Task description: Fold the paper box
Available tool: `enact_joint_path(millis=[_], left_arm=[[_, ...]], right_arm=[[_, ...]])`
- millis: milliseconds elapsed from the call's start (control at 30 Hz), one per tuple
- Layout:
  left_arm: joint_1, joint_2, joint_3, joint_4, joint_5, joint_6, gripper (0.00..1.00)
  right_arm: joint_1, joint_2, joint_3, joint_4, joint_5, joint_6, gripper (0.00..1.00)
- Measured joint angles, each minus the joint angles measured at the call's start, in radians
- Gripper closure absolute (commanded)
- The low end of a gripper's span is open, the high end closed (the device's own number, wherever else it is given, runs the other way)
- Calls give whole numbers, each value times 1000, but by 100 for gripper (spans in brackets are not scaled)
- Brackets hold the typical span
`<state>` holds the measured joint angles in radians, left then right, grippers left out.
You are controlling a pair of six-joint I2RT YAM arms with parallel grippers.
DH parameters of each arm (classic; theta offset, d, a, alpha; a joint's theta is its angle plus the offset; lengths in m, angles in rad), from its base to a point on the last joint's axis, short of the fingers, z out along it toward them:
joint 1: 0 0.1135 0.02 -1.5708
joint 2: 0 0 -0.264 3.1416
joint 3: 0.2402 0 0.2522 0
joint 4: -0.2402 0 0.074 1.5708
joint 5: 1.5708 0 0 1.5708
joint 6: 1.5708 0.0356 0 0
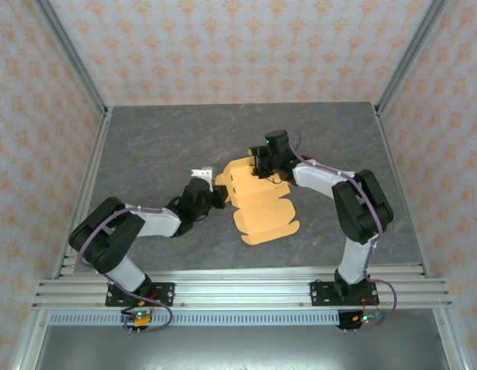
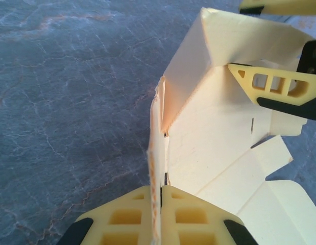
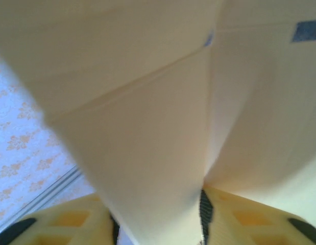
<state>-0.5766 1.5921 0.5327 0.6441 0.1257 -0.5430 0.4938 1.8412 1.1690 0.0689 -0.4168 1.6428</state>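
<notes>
The paper box (image 1: 261, 212) is a light orange-tan die-cut sheet, only partly folded, lying near the middle of the grey marbled table (image 1: 161, 154), between the two arms. Its faces are plain tan card, marked only by crease lines and a few short cut slits (image 2: 252, 125). Its long axis runs from the far end, slightly left, to the near end, slightly right. The near part lies flat on the table with rounded tabs along its edges. The far part is raised into walls.

The left gripper (image 1: 220, 194) is at the sheet's left edge. In the left wrist view its jaws are closed flat on the thin upright side flap (image 2: 156, 168), which stands on edge between the two pads. From there the flap runs to a folded corner where it meets the taller far wall (image 2: 198, 66).

The right gripper (image 1: 261, 171) is at the far end of the sheet. Its jaws stand partly apart, with one finger (image 2: 272, 87) lying against the inner face of the raised panel and the other beyond the far wall. In the right wrist view a creased fold of card stands between its fingers (image 3: 71, 224), very close to the lens. Whether either pad presses on it cannot be told.

The enclosure walls (image 1: 38, 116) carry an orange floral pattern.
</notes>
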Motion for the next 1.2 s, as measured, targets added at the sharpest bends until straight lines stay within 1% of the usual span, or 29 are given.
enact_joint_path(millis=[133,233,300,333,400,500,533,633,700,800,967,1133,1200], left_arm=[[0,0,0,-3,-24,3,100],[0,-7,0,-4,-46,3,94],[0,-23,1,-9,-63,5,86],[0,-30,1,-13,-68,11,81],[0,-50,1,-37,-85,22,65],[3,-86,-6,-74,-97,26,47],[3,-103,-12,-85,-101,25,43],[6,-164,-27,-135,-106,22,37],[8,-214,-41,-163,-108,22,34],[10,-297,-69,-204,-126,21,33],[32,-397,-96,-286,-218,21,32],[77,-440,-116,-350,-303,17,30],[96,-449,-122,-368,-321,6,30]], right_arm=[[0,0,0,0,-6,-3,79],[0,0,0,-2,-10,-19,86],[1,0,-1,4,-15,-26,90],[1,0,-2,13,-16,-29,91],[0,0,-9,45,-18,-31,91],[-4,0,-39,121,-19,-31,91],[-4,0,-54,151,-18,-31,91],[-4,0,-119,278,-23,-43,91],[-4,9,-150,364,-37,-59,91],[-7,43,-162,506,-58,-84,92],[-11,99,-190,730,-97,-139,93],[-13,111,-207,850,-140,-231,93],[-13,111,-217,887,-153,-277,91]])
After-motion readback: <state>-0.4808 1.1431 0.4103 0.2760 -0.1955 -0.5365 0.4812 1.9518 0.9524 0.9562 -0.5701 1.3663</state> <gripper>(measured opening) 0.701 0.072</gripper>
